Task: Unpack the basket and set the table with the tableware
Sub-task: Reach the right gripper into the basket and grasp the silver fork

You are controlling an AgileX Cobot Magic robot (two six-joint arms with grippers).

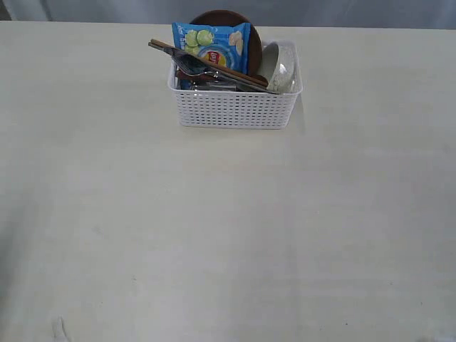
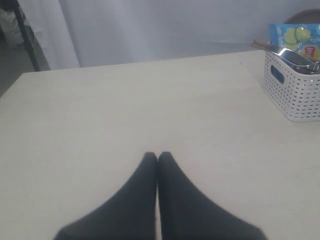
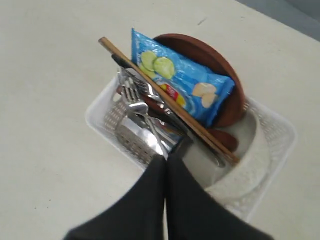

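basket [image 1: 234, 110] at 12 o'clock on the counter [image 1: 228, 235], packed full. Hidden bits: plate [image 1: 222, 17] mostly behind the chip bag [image 1: 211, 43]. bowl [image 1: 281, 68] stands on edge at the basket's 3 o'clock end, lower half behind the wall. steel cutlery [image 3: 137, 107] is tangled under the chopsticks [image 1: 206, 63]: fork tines show, rest can't be counted. Count: 1 basket, 1 bag, 1 plate, 1 bowl. Chopsticks read as one strip running 10 to 4 o'clock, can't split the pair. left end effector [image 2: 158, 157]: fingers together, empty, over bare counter. right end effector [image 3: 166, 159]: fingers together, empty, tips high and short of the basket, no contact.
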